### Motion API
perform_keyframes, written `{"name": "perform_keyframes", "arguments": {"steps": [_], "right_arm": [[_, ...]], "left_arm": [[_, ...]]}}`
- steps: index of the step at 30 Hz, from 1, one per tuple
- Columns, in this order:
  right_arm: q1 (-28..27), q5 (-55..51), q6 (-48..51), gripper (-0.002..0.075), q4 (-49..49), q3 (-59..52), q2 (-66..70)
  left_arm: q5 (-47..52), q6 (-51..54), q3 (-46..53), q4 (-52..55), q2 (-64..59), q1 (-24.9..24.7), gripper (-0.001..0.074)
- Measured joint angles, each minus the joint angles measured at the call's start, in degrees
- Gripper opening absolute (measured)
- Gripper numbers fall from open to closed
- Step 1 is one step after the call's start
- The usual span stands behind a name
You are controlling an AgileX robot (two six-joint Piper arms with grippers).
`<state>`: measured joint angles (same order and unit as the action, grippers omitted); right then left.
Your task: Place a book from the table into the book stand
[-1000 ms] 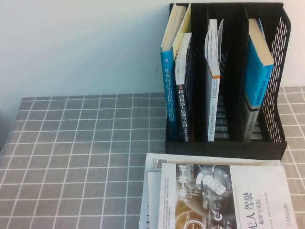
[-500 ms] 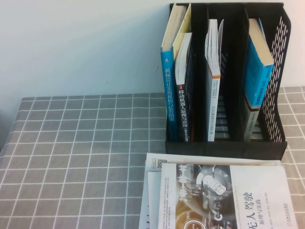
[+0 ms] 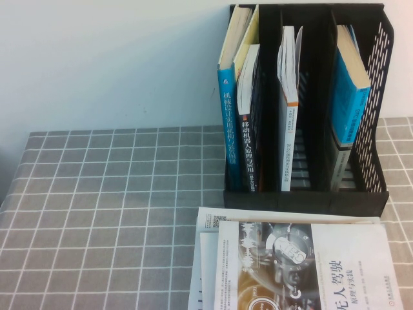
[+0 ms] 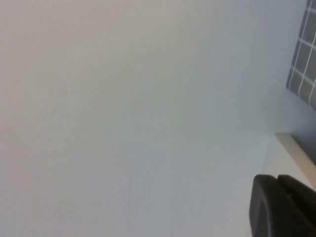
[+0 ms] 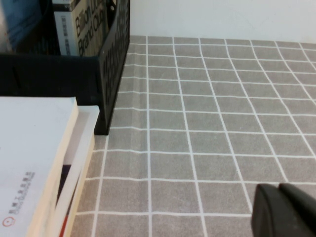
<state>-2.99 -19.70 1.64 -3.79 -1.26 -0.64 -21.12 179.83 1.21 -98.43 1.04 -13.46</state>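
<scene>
The black book stand (image 3: 368,161) stands at the back right of the table (image 3: 116,194), with several books upright in its compartments. A stack of books lies flat in front of it; the top book (image 3: 303,265) has a white cover with a robot picture. The stack (image 5: 34,168) and the stand's wall (image 5: 113,59) also show in the right wrist view. My right gripper (image 5: 279,190) is shut and empty, low over the cloth beside the stack. My left gripper (image 4: 276,180) is shut and empty, facing a pale wall off the table's edge. Neither gripper shows in the high view.
A pale wall rises behind the table. The grey grid cloth lies bare to the left of the stand and stack, and also to the right of the stand in the right wrist view (image 5: 212,123).
</scene>
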Motion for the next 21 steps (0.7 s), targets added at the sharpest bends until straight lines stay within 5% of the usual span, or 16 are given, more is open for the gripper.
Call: {"name": "perform_keyframes", "arguments": {"steps": [4, 13, 21], "right_arm": [[0.00, 0.00, 0.00, -0.0005, 0.00, 0.00, 0.00], [0.00, 0.00, 0.00, -0.0005, 0.00, 0.00, 0.00], [0.00, 0.00, 0.00, -0.0005, 0.00, 0.00, 0.00]], "left_arm": [[2.65, -4.32, 0.00, -1.54, 0.00, 0.00, -0.0003], [3.73, -70.63, 0.00, -1.90, 0.00, 0.00, -0.0003], [12.80, -103.02, 0.00, -1.98, 0.00, 0.00, -0.0003]]}}
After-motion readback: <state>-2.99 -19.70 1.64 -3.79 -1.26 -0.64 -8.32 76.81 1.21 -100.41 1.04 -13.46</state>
